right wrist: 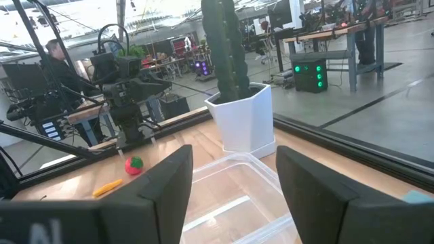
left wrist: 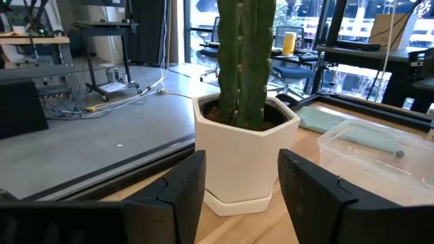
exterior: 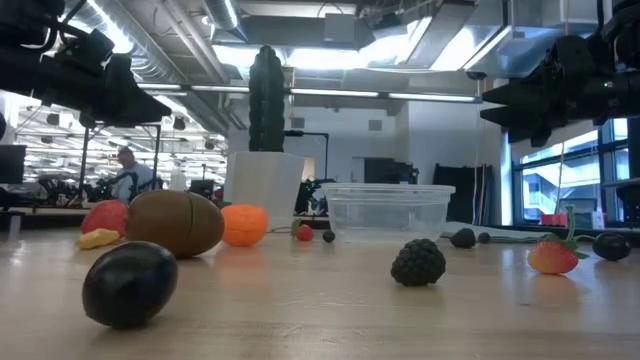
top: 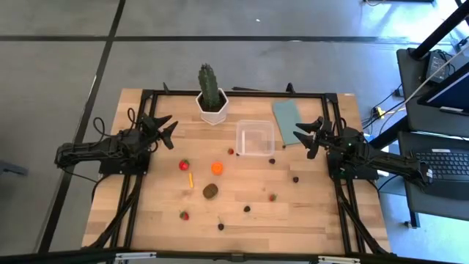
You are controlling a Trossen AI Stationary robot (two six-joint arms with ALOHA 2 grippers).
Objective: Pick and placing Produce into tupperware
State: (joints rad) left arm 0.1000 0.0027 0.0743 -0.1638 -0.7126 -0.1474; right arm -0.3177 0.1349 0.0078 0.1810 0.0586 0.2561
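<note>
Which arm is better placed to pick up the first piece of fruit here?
Probably the left. Its open gripper hangs near the strawberry, stick and orange ball. The right gripper, also open, sits by the empty container, with small dark berries and a strawberry near it.

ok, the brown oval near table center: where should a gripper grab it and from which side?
Probably across its short axis, coming straight down. The brown oval lies flat on the table on its long side, so its narrow middle fits between open fingers. The yellow-orange stick and orange ball sit apart from it, leaving room. The left gripper and right gripper both wait open at the table's far sides.
</note>
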